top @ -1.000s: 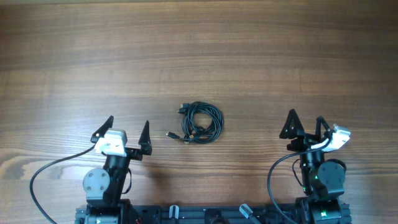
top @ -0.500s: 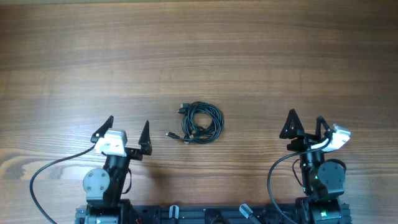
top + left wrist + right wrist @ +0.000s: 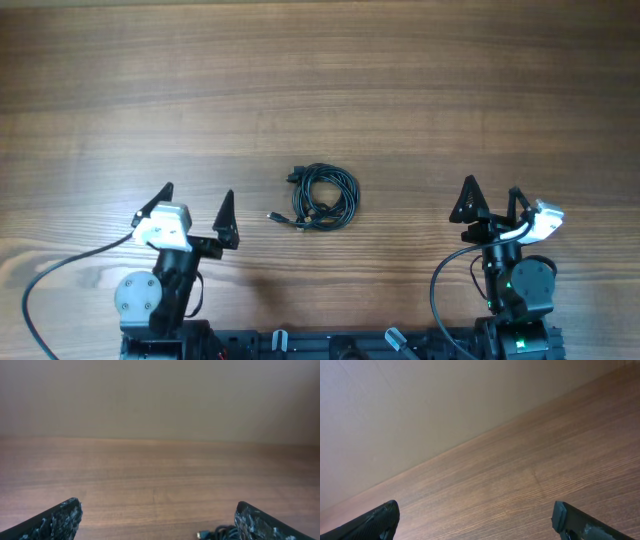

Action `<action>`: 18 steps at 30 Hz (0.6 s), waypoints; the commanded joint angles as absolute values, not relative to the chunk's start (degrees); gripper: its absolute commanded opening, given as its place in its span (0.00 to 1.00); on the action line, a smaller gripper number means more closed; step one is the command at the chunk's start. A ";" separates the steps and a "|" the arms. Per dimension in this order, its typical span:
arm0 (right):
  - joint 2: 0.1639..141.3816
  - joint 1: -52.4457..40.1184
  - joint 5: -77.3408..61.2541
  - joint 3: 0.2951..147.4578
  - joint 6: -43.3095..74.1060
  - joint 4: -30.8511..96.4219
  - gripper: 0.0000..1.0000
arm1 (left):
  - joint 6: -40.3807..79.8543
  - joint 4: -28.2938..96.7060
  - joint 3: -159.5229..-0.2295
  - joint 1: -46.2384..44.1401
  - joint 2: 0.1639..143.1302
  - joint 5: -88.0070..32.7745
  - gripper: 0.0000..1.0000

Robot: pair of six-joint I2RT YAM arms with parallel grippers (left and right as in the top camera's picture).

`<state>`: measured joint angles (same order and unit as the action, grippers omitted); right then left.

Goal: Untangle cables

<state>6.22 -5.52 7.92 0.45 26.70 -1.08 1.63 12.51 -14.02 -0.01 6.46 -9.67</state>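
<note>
The cables [image 3: 322,197] lie as one palm-sized black tangle near the middle of the wooden table, with small plugs sticking out on its left side. My left gripper [image 3: 195,203] is open and empty, to the left of the tangle and apart from it. In the left wrist view a bit of the cables [image 3: 220,534] shows at the bottom edge, just inside the right finger of the open left gripper [image 3: 157,520]. My right gripper [image 3: 490,198] is open and empty, well to the right of the tangle. The right wrist view shows the open right gripper [image 3: 475,517] over bare wood.
Thick black arm cables [image 3: 60,275] loop through the air by each gripper near the front edge. A plain wall rises behind the table's far edge [image 3: 160,440].
My left arm has shifted a little to the left and turned slightly. The right arm and the tangle have not moved.
</note>
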 commanded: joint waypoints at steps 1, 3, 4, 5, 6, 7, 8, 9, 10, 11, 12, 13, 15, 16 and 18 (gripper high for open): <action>6.55 -5.28 7.62 0.30 25.91 -1.23 1.00 | 2.20 13.63 -19.62 -0.16 12.69 -11.64 1.00; 6.55 -5.28 7.62 0.30 25.89 -1.21 1.00 | 2.20 15.38 -24.23 -0.16 19.25 -13.43 1.00; 6.55 -5.28 7.62 0.30 25.89 -1.21 1.00 | 2.17 16.25 -26.09 -0.16 21.63 -14.02 1.00; 6.55 -5.28 7.62 0.30 25.91 -1.21 1.00 | 2.17 17.21 -27.92 -0.16 23.79 -14.52 1.00; 6.55 -5.28 7.62 0.30 25.89 -1.21 1.00 | 2.20 19.44 -31.35 -0.16 27.49 -15.05 1.00; 6.55 -5.28 7.62 0.30 25.91 -1.21 1.00 | 2.17 20.64 -33.01 -0.19 29.17 -15.22 1.00; 6.55 -5.28 7.62 0.30 25.91 -1.23 1.00 | 2.20 22.44 -35.55 -0.27 31.70 -15.25 1.00; 6.55 -5.28 7.62 0.30 25.91 -1.21 1.00 | 2.17 24.49 -38.39 -0.27 34.44 -15.46 1.00; 6.55 -5.28 7.62 0.30 25.91 -1.21 1.00 | 2.20 26.02 -40.49 -0.27 36.42 -15.70 1.00; 6.55 -5.28 7.62 0.30 25.91 -1.21 1.00 | 2.17 27.59 -42.72 -0.27 38.46 -16.34 1.00; 6.55 -5.28 7.62 0.30 25.91 -1.21 1.00 | 2.17 28.62 -44.29 -0.27 39.92 -17.15 1.00; 6.55 -5.28 7.62 0.30 25.91 -1.21 1.00 | 2.17 29.56 -45.91 -0.27 41.50 -18.13 1.00; 6.55 -5.28 7.62 0.30 25.91 -1.21 1.00 | 2.17 30.11 -47.53 -0.27 43.55 -19.84 1.00; 6.55 -5.28 7.62 0.30 25.91 -1.21 1.00 | 2.17 30.15 -48.31 -0.30 44.84 -21.47 1.00; 6.55 -5.28 7.62 0.30 25.91 -1.21 1.00 | 2.20 31.18 -50.15 -0.51 47.51 -23.42 1.00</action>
